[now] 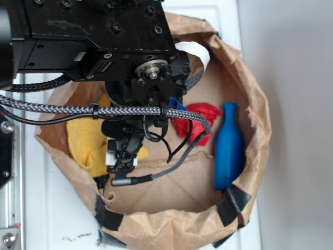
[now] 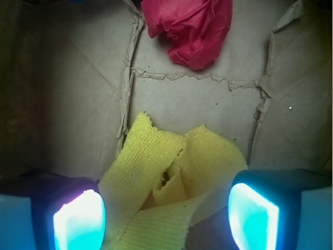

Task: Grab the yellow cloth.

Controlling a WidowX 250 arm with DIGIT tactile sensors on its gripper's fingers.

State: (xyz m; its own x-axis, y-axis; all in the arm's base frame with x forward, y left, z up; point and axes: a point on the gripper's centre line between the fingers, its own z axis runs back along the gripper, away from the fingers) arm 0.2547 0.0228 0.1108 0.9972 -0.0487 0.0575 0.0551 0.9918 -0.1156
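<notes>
The yellow cloth lies bunched at the left inside a brown paper bag; much of it is hidden under the arm. In the wrist view the yellow cloth shows as thick ribbed folds between my two glowing pads, which stand wide apart on either side of it. My gripper is open, low over the cloth, with its jaws straddling the folds. In the exterior view the gripper points down at the cloth's right edge.
A crumpled red cloth lies in the middle of the bag, seen as the red cloth ahead of the fingers. A blue bottle lies at the right. The bag's walls ring everything; black tape patches its rim.
</notes>
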